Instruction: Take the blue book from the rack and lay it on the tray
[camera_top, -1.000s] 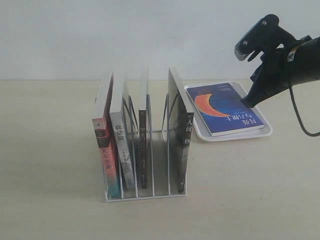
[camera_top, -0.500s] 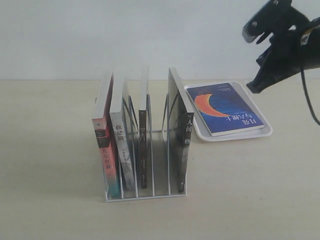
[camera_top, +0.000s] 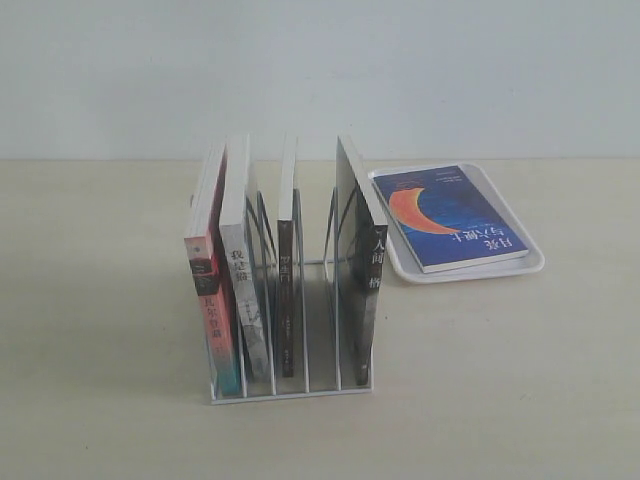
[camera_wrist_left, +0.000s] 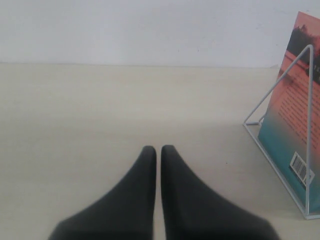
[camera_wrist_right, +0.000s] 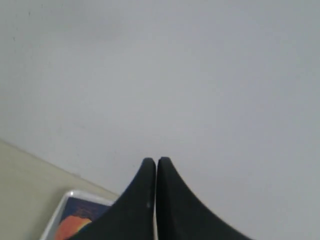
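"Pale, wood-coloured table (camera_top: 500, 400), plain light wall (camera_top: 320, 70) behind it. So where's the blue book (camera_top: 452, 215)?"

"Lying flat on the tray (camera_top: 480, 272), cover up, with the orange crescent and white characters showing. It sits inside the rim. The tray is on the table just beside the rack (camera_top: 320, 350), behind its right end."

"And what's in the rack?"

"Four books stand in the slots, spines facing front. There's a red-and-teal book (camera_top: 212, 310) at the left end, two thin ones in the middle, and a black-spined book (camera_top: 372, 285) at the right, leaning a little."

"What about the arms?"

"Only their own cameras show them. The left gripper (camera_wrist_left: 158, 149) hangs low over bare table, fingers pressed together with nothing between them. The rack's wire end and the red-and-teal book's back cover are off to one side of it. The right gripper (camera_wrist_right: 156, 160) is closed on nothing too and points up at the wall. A corner of the tray and the blue book's cover show below it."
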